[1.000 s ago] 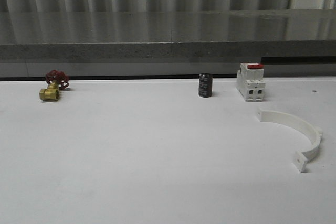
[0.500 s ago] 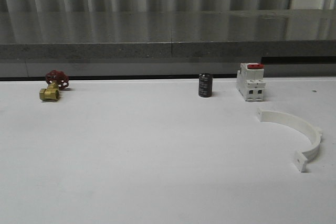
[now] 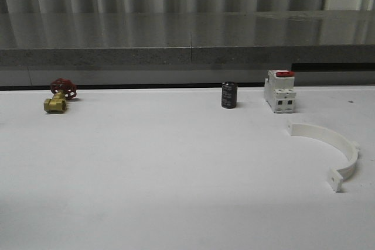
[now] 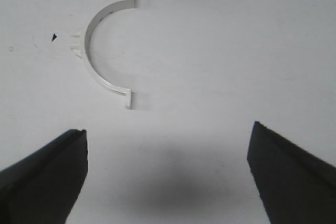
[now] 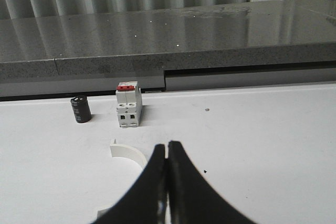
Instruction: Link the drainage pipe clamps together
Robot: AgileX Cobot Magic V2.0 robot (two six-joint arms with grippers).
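Nothing moved since earlier frames: clamp half (image 3: 331,147) lies near table's (image 3: 146,168) right edge. Left gripper (image 4: 167,171) spread wide above second half (image 4: 102,51); right gripper (image 5: 167,169) pinched closed, empty.

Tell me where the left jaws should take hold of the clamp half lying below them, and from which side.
Come straight down on the clamp half and pinch the band at mid-arc, beside the small outer lug, one jaw inside the curve and one outside. It lies flat on the table, so the thin wall is probably the only graspable section. The left gripper is already open wide enough to straddle it.
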